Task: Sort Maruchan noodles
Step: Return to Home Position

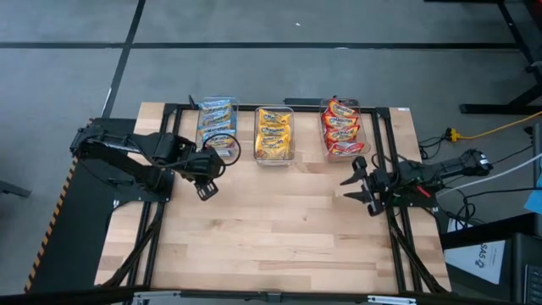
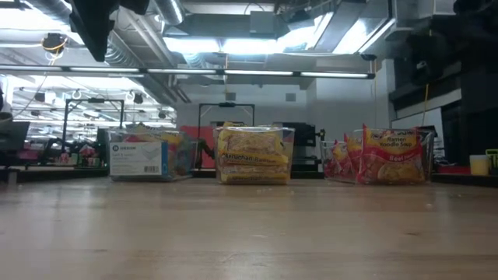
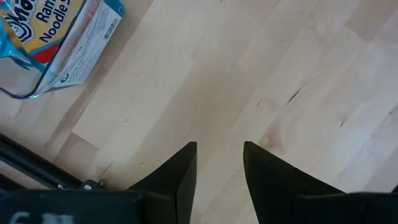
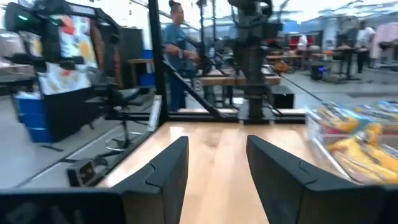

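The Maruchan noodles sit in three clear bins along the far edge. Blue-trimmed packets [image 1: 218, 121] fill the left bin, yellow ones [image 1: 273, 135] the middle bin, red ones [image 1: 341, 129] the right bin. The low view shows the same row: the labelled left bin [image 2: 146, 155], yellow packets [image 2: 252, 155] and red packets [image 2: 387, 156]. My left gripper [image 1: 206, 185] hovers open just near of the blue bin, pointing down at bare wood [image 3: 219, 165]. My right gripper [image 1: 357, 188] is open near the right edge, level, pointing toward the table's left [image 4: 217, 165]. Neither holds a packet.
Bare wooden tabletop [image 1: 279, 229] stretches from the bins to the near edge. A corner of the blue bin [image 3: 46, 46] lies close to my left gripper. Black frame rails [image 1: 398, 229] run along the table's sides. People stand in the room beyond [image 4: 177, 50].
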